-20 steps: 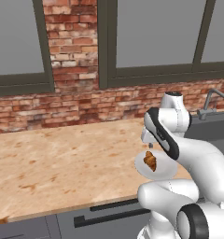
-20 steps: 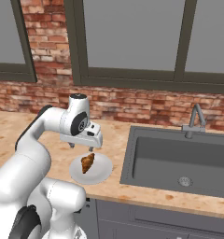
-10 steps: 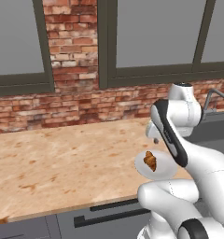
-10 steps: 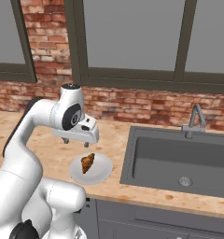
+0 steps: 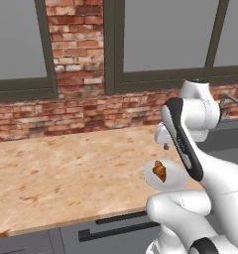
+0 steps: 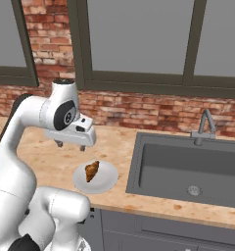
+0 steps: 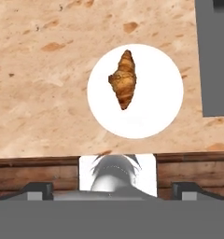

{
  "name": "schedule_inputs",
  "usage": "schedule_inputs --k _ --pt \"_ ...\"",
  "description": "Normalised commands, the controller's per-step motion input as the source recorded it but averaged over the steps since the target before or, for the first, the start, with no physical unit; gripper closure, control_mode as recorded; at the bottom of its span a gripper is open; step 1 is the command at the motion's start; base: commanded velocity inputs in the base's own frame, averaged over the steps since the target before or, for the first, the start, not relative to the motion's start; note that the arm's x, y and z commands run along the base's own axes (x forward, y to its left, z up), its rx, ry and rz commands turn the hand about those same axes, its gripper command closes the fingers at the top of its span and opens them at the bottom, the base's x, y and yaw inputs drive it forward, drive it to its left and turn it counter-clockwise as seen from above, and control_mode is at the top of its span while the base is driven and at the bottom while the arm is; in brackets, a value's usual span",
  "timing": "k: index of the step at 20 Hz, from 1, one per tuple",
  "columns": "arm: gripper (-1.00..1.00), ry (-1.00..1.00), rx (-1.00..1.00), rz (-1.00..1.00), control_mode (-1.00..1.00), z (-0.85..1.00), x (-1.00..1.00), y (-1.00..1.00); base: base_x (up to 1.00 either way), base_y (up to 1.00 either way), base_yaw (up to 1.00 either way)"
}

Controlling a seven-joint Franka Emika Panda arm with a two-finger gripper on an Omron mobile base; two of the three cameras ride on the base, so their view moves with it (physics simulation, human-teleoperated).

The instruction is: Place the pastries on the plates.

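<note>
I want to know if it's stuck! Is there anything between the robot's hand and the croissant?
No. The open hand hangs above the croissant on its plate, with bare air between, as the right base view shows.

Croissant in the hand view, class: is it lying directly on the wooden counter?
No. The croissant lies on the round white plate, which itself rests on the counter.

Evenly lit rendered kitchen – bright, flat light with no clear source. The surface (image 5: 66, 168) shows almost no shadows or glare. Base views look soft and slightly blurred – the hand view is sharper, with straight edges.
</note>
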Motion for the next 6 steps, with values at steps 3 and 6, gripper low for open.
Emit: schedule_inputs --k 3,6 --pt "-1.0 0.0 0.0 0.0 -1.0 0.24 -0.41 0.09 0.0 0.0 0.0" --pt "-1.0 0.0 0.0 0.0 -1.0 0.23 -0.52 0.0 0.0 0.0 0.0"
